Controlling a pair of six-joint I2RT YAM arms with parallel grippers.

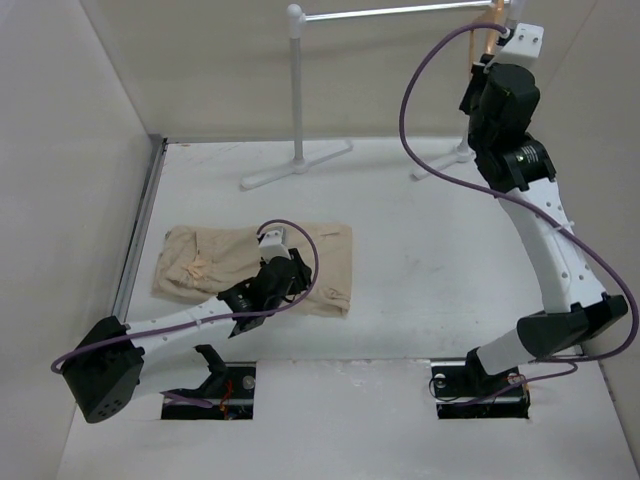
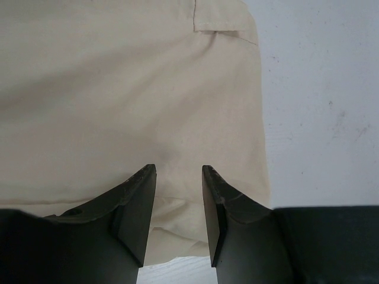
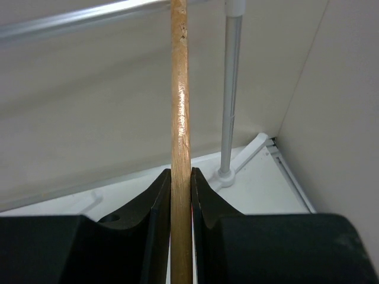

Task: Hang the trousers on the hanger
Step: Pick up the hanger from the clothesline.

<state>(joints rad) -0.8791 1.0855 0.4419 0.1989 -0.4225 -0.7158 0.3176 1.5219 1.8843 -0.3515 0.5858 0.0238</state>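
The beige trousers (image 1: 210, 262) lie folded flat on the white table at the left; they fill most of the left wrist view (image 2: 118, 89). My left gripper (image 1: 283, 283) hovers just over their near right part, open, with cloth showing between its fingers (image 2: 177, 195). My right gripper (image 1: 488, 62) is raised at the back right by the rack rail. It is shut on a wooden bar of the orange-tan hanger (image 3: 180, 118), which runs straight up between the jaws. Only a short piece of the hanger (image 1: 487, 35) shows in the top view; its hook is hidden.
A white-and-silver garment rack stands at the back, with its rail (image 1: 400, 12), left post (image 1: 297, 90) and feet (image 1: 290, 168). Its right post (image 3: 230, 89) is close behind the hanger. Walls close the left, back and right sides.
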